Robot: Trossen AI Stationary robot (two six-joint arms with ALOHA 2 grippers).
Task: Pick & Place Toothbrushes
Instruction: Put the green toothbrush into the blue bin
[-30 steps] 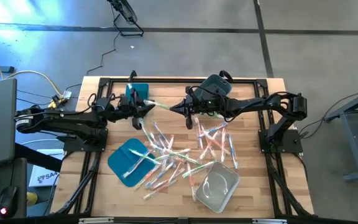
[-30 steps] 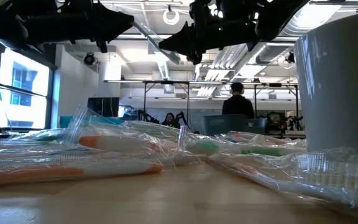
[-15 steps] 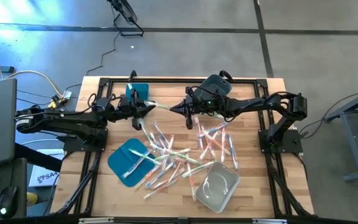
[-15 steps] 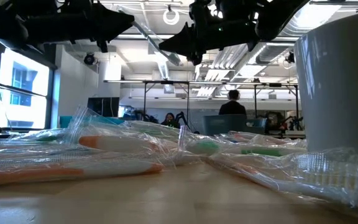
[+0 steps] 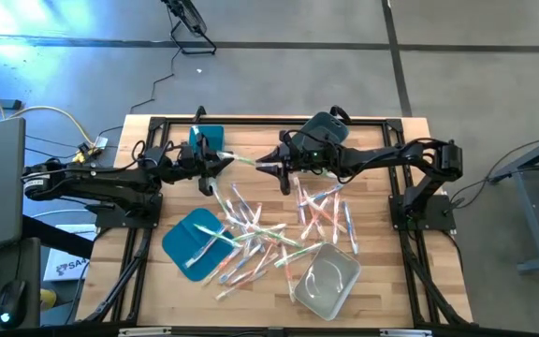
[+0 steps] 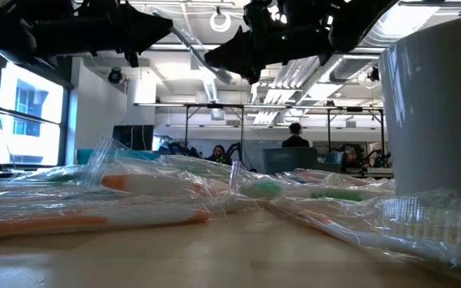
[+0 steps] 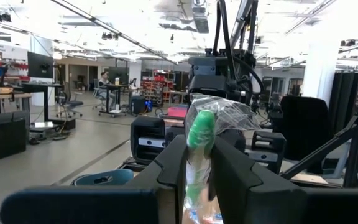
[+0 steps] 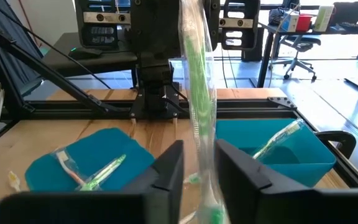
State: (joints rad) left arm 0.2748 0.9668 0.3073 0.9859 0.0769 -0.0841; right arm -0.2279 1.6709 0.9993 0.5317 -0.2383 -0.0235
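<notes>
Two arms are meeting above the wooden desk (image 5: pixel 382 281), mid handover. Left hand (image 5: pixel 225 162) is pinching one end of a wrapped toothbrush (image 5: pixel 242 161); right hand (image 5: pixel 262 167) is sitting at the other end, fingers (image 8: pixel 166 171) parted narrowly around the wrapper. Judging: right hand is letting go, so left needs to carry it to the teal bin (image 5: pixel 208 138) just beside it. Remaining toothbrushes (image 5: pixel 269 229) are lying scattered mid-desk, crinkly clear wrap, thin green and orange plastic sticks
</notes>
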